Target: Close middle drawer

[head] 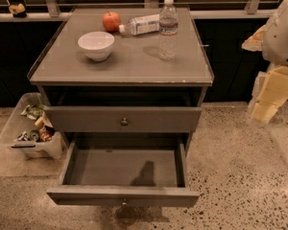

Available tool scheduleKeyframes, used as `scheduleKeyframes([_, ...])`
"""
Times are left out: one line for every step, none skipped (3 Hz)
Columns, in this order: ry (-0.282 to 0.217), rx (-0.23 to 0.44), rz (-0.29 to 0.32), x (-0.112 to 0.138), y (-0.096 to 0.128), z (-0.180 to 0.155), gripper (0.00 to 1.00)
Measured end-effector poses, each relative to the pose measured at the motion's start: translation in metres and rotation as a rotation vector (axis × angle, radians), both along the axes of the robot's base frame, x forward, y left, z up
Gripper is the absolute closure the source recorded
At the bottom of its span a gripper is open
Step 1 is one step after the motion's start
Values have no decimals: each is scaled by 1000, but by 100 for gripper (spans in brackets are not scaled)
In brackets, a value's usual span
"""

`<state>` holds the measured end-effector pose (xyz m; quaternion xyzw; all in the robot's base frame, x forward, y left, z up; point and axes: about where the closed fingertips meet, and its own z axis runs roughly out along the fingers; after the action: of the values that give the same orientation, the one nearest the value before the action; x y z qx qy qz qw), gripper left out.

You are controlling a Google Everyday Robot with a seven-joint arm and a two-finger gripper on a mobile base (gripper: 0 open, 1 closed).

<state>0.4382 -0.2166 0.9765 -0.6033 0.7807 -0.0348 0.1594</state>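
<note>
While middle drawer point(121, 171) gapes over speckled floor point(230, 152), end effector point(270, 94) far right, grip unclear.

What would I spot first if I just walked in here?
The middle drawer jumps out first: it is pulled far out at the bottom of the grey cabinet, showing its grey inside. Next comes the red apple behind a white bowl on the cabinet top. The robot's pale gripper hangs at the right edge, away from the drawer.
</note>
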Motion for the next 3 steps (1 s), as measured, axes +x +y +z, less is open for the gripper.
scheduleKeyframes([0,0,0,0,0,0,0])
scheduleKeyframes([-5,-4,23,-12,3,-20,0])
scheduleKeyframes([-61,12,76,-41,13,-54,0])
